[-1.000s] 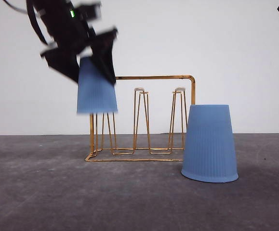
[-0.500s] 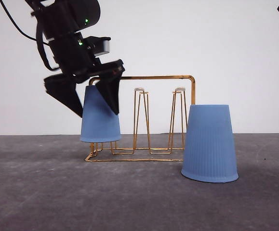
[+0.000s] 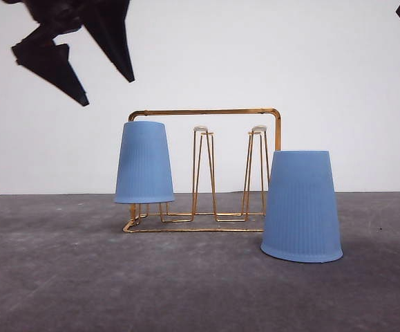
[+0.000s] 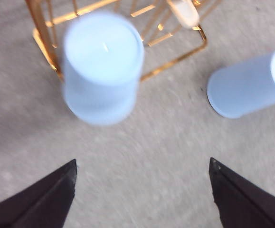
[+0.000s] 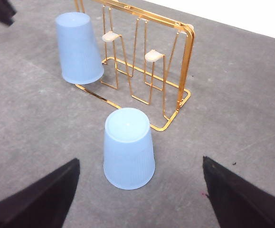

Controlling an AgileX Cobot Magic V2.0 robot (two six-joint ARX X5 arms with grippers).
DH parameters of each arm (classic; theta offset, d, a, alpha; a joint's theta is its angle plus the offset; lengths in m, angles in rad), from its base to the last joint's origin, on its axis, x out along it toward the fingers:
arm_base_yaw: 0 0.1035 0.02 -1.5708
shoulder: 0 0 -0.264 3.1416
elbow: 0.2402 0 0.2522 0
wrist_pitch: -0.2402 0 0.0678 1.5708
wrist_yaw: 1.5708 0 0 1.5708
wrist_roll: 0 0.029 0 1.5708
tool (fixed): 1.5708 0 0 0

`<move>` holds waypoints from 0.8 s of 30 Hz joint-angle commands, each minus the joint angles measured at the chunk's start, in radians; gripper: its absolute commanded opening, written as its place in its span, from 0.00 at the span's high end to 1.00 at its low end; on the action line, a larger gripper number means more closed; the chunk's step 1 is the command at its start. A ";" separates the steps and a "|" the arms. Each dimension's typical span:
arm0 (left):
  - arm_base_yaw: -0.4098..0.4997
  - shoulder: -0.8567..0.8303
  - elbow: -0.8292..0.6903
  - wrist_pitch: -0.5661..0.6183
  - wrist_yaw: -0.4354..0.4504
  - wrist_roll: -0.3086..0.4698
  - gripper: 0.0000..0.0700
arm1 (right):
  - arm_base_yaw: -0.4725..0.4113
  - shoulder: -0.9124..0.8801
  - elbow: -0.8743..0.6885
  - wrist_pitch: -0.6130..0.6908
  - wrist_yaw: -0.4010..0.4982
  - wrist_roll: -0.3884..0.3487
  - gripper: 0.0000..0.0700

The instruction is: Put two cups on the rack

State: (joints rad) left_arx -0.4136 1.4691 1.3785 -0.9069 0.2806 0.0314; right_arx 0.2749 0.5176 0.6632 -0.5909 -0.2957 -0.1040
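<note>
High at the left of the front view, the left gripper point(image 3: 96, 76) hangs above the rack, its fingers point(image 3: 113, 41) spread wide and holding nothing. Below it, the first cup point(image 3: 144, 164) sits upside down over the leftmost prong of the gold wire rack point(image 3: 206, 111), its rim clear of the surface point(image 3: 186, 290). Two white-tipped prongs point(image 3: 200, 129) stand free in the middle. To the right, just in front of the rack's end, the second cup point(image 3: 301, 206) stands inverted on the surface. The right gripper point(image 5: 139, 190) hovers above that cup in the right wrist view, fingers wide apart and empty.

The step in hand looks to be the second cup: the right fingers should close on its ribbed sides near the closed end, lift it straight, then lower it centred over a free prong.

The prong under the first cup is hidden, so how well it seats cannot be judged. The left wrist view is blurred.
</note>
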 commanded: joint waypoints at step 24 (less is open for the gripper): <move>-0.007 -0.819 -0.730 0.368 -0.105 -0.296 0.28 | 0.077 0.657 0.008 0.491 -0.090 0.053 0.22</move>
State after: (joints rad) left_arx -0.4168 0.6478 0.6411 -0.5436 0.1802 -0.2521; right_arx 0.3463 1.1455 0.6632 -0.1201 -0.3878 -0.0687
